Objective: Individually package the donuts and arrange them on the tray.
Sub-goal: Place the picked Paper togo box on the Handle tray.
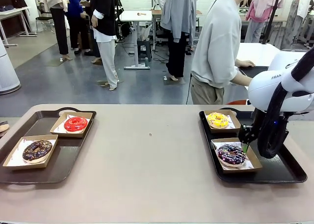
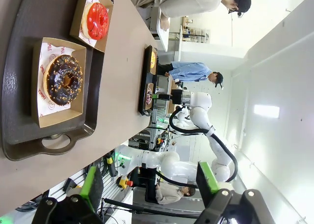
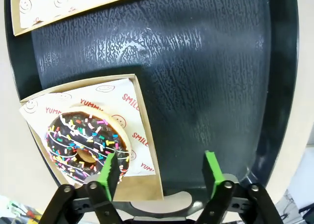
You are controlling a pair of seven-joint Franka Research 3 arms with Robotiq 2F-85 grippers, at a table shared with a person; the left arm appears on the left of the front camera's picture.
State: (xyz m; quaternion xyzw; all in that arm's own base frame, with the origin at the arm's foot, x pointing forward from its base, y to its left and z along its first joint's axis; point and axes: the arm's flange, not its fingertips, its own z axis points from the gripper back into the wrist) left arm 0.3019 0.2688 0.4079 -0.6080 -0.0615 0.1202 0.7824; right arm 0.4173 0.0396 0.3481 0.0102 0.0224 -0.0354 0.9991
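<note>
I read the right hand [image 3: 159, 177] as released: its two green pads [image 3: 212, 169] stand apart with bare tray surface between them, and nothing is gripped. The sprinkled dark purple donut [image 3: 83, 145] lies just beside one pad, in its paper-lined cardboard box [image 3: 142, 135], and that pad overlaps the donut's edge in the right wrist view; I cannot tell whether they touch. The box rests on the right tray [image 3: 206, 62]. Farther out from this hand, toward the tray's far end, a second box holds the yellow donut [image 1: 218, 120].

In the front view the right hand [image 1: 244, 136] hangs low over the right tray, at the far corner of the purple donut's box.

I read the left hand [image 2: 147, 187] as released as well: its pads stand wide apart and hold nothing. It sits raised above the tabletop [image 2: 122, 86]. Ahead of it lies the left tray [image 2: 19, 76], which carries two boxes. The nearer one to this hand holds the chocolate brown donut [image 2: 65, 80]; the one beyond holds the red donut [image 2: 96, 20].

A person [image 1: 218, 47] stands at the far side of the tabletop, behind the right tray, one hand resting on a surface at their side.
</note>
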